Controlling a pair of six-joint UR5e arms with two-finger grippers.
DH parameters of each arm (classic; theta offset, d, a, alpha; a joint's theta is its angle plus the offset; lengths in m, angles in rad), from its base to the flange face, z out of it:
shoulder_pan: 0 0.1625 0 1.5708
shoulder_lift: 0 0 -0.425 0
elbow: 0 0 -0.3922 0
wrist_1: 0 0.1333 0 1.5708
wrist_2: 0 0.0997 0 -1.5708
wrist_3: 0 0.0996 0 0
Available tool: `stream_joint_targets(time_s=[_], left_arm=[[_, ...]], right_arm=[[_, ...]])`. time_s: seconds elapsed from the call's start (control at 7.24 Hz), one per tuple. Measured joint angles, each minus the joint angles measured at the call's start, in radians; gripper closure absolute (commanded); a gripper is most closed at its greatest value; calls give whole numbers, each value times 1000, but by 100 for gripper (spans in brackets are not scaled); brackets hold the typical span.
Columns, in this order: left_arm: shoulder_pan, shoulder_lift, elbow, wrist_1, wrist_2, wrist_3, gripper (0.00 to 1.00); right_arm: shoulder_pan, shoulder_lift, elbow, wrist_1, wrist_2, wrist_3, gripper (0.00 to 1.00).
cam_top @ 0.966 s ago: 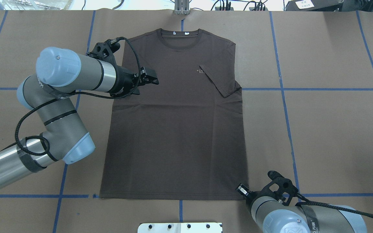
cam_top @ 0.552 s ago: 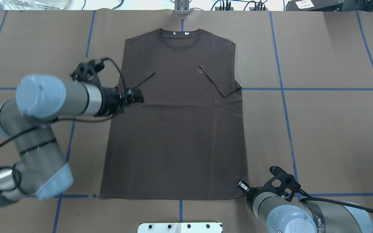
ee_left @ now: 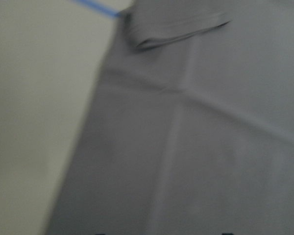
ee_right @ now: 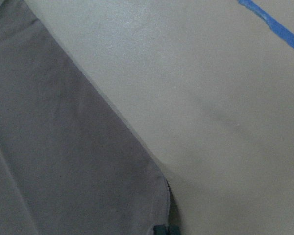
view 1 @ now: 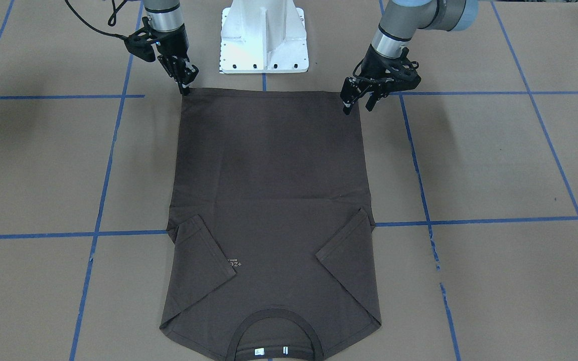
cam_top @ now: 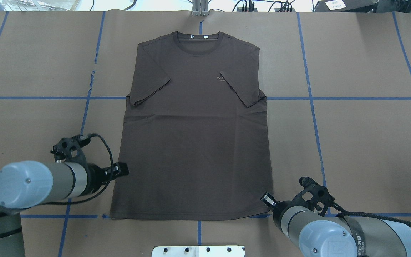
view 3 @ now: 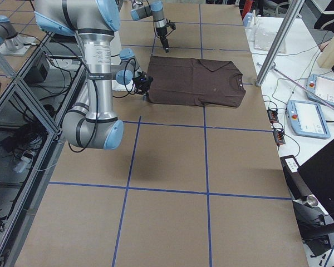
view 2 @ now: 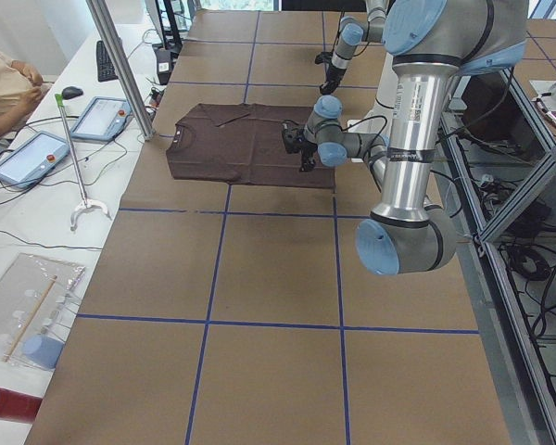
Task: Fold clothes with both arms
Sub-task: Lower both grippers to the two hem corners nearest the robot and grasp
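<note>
The clothes are one dark brown T-shirt (cam_top: 194, 142) lying flat, collar far from me, with both sleeves folded in onto the chest (view 1: 269, 175). My left gripper (cam_top: 123, 169) hovers open over the hem corner on my left (view 1: 358, 104), with nothing between its fingers. The left wrist view shows only blurred cloth (ee_left: 210, 147) and table. My right gripper (view 1: 184, 87) sits on the other hem corner (cam_top: 267, 200). In the right wrist view its tips (ee_right: 166, 229) are together where the shirt's edge (ee_right: 63, 161) ends, apparently pinching that corner.
The white pedestal base (view 1: 264, 35) stands just behind the hem. Brown paper with blue tape lines (cam_top: 309, 98) covers the table. At the far end are a metal pole (view 2: 120, 65), tablets (view 2: 102, 116) and a seated person (view 2: 5, 83).
My left arm has swung back from the left sleeve, along the shirt's left edge, to the hem. The sleeve stays folded on the chest. The right gripper crept slightly forward.
</note>
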Motion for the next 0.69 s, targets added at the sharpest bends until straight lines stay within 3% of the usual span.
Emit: stream_joint_targets(time_s=[0.28, 0.69], left_arm=[[71, 19, 1, 9, 2, -49, 23], [139, 25, 14, 15, 0, -75, 34]], right_arm=[[1, 0, 0, -1, 0, -4, 100], [3, -2, 1, -2, -1, -7, 100]])
